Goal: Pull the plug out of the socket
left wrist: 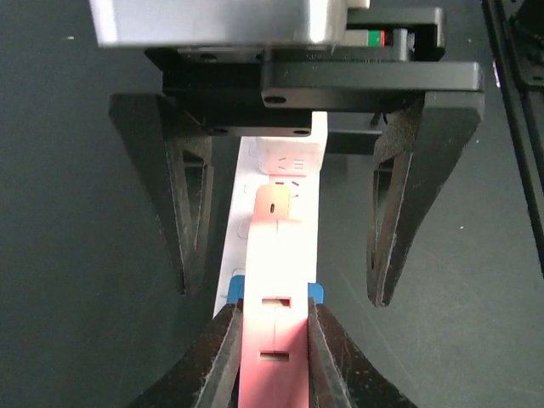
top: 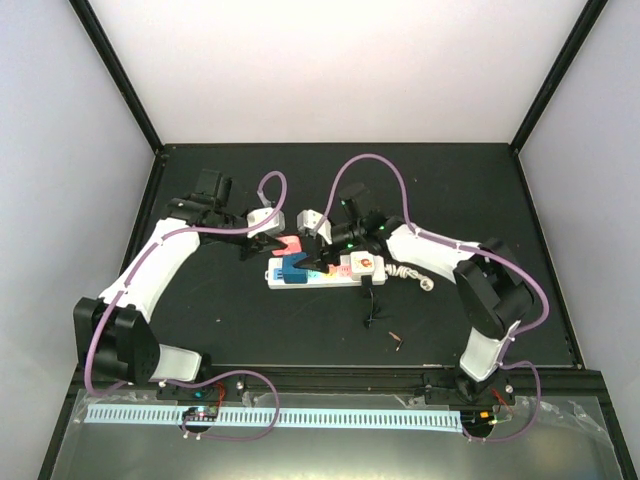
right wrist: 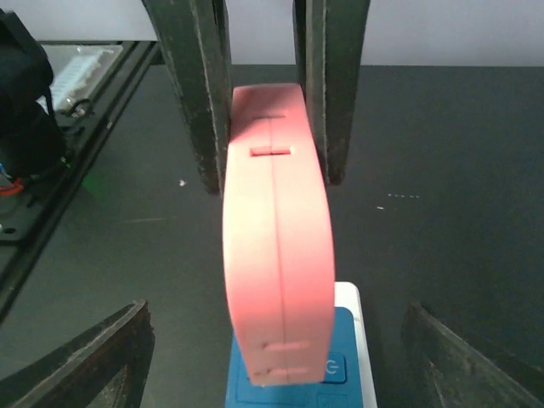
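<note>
Socket [top: 340,277] is lying in the middle of the black bench [top: 250,330], which pale walls [top: 330,70] are enclosing; it is a long white strip with pastel outlets. A pink plug [right wrist: 276,246] is standing over a blue plug [right wrist: 344,340], whose small white mark is too blurred for reading. The left fingers [left wrist: 217,357] are clenching the pink plug; the right fingers [right wrist: 93,357] are standing released, wide apart on both sides of it.
</note>
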You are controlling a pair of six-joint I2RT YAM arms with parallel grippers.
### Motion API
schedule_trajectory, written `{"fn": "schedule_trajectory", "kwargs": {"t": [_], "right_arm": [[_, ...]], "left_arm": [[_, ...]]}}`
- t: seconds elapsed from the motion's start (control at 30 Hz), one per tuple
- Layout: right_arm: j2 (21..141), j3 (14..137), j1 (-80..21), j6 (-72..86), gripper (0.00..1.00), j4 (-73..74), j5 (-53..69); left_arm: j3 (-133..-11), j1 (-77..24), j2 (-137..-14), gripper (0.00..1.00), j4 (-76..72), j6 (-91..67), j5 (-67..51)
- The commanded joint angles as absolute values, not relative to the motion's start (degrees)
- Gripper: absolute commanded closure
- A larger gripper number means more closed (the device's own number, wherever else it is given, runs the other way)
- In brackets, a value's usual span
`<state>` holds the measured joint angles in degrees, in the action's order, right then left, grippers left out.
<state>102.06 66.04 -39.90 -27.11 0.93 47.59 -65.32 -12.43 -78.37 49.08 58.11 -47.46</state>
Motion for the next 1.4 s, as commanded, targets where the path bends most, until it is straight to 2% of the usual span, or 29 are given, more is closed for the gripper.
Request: {"fn": "schedule_trajectory", "kwargs": {"t": [0.0, 0.23, 0.47, 0.6, 0.63, 0.77, 0.83, 1.0, 1.37], "right_arm": [[98.41, 68.11, -38.8, -28.61, 0.21, 8.15, 51.15], [95.77, 68.65, -38.66, -25.61, 0.43, 10.55, 54.08], [95.83, 70.14, -38.67, -21.52, 0.56, 11.51, 55.17], [95.93, 71.04, -38.62, -19.28, 0.72, 11.75, 54.75], [95.96, 71.33, -38.67, -18.83, 0.77, 11.91, 54.63], [95.98, 71.5, -37.54, -16.25, 0.93, 11.52, 56.96], [95.98, 71.5, -36.48, -14.87, 0.97, 10.87, 58.03], [93.95, 69.13, -33.83, -12.13, 0.99, 6.91, 60.09], [92.35, 68.57, -33.01, -13.81, 0.99, 7.87, 62.54]], "left_arm": [[-69.38, -11.89, -78.48, 0.98, 53.44, 58.38, -52.51], [-69.98, -11.87, -79.72, 0.98, 57.64, 62.02, -57.45], [-70.11, -11.88, -79.34, 0.99, 56.97, 60.43, -58.36], [-69.41, -11.91, -78.58, 0.98, 55.54, 59.57, -59.49], [-69.29, -11.87, -78.47, 0.97, 55.38, 59.52, -59.59], [-70.39, -11.82, -78.96, 0.75, 55.99, 58.07, -58.65], [-71.37, -11.65, -79.75, 0.72, 56.78, 58.35, -58.21], [-72.18, -10.78, -80.45, 0.61, 57.25, 57.8, -59.74], [-69.97, -10.51, -81.34, 0.62, 54.95, 53.65, -68.72]]}}
